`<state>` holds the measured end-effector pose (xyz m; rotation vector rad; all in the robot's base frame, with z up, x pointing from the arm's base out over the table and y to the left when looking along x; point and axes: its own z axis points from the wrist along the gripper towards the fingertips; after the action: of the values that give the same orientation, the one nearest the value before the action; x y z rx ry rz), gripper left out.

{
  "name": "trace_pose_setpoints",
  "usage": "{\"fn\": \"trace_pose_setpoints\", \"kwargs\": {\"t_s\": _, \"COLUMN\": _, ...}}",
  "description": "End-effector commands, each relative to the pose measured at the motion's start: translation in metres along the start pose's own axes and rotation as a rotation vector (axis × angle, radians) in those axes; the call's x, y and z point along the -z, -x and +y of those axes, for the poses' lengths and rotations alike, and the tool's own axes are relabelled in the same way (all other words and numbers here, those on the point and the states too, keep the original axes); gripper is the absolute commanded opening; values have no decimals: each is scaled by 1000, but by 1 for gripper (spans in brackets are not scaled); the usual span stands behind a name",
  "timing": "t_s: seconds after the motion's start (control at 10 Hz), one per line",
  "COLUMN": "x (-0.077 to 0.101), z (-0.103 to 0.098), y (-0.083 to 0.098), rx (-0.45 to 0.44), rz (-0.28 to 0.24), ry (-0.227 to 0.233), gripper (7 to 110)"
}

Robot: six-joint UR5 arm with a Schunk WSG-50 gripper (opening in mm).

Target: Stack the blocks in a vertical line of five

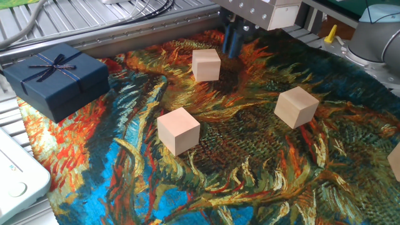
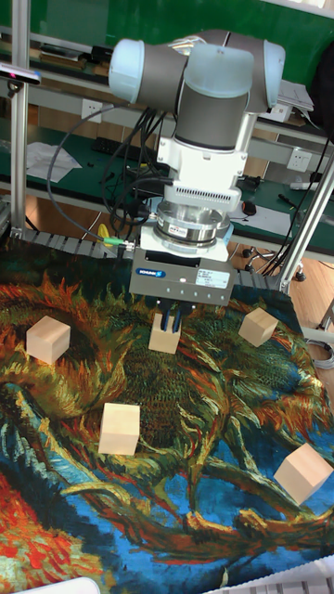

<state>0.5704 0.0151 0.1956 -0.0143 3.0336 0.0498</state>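
Five pale wooden blocks lie apart on the painted cloth, none stacked. In the fixed view I see one at the back, one in the middle, one at the right and a sliver at the right edge. My gripper hangs just behind and right of the back block, its blue fingers pressed together with nothing between them. In the tall fixed view the gripper overlaps the top of another block. The others lie at the left, front left, right and front right.
A dark blue gift box with a ribbon stands at the cloth's left corner. A white device sits at the front left edge. Metal rails and cables run behind the cloth.
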Motion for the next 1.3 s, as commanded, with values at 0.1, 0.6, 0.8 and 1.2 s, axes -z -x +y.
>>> {"fn": "trace_pose_setpoints", "kwargs": {"t_s": 0.1, "x": 0, "z": 7, "y": -3, "rx": -46, "rz": 13, "ry": 29, "gripper": 7}}
{"fn": "trace_pose_setpoints", "kwargs": {"t_s": 0.6, "x": 0, "z": 14, "y": -11, "rx": -49, "rz": 45, "ry": 60, "gripper": 7}}
{"fn": "trace_pose_setpoints", "kwargs": {"t_s": 0.8, "x": 1, "z": 25, "y": -12, "rx": -45, "rz": 50, "ry": 108, "gripper": 7}}
{"fn": "trace_pose_setpoints", "kwargs": {"t_s": 1.2, "x": -9, "z": -6, "y": -21, "rx": 3, "rz": 63, "ry": -6, "gripper": 7}}
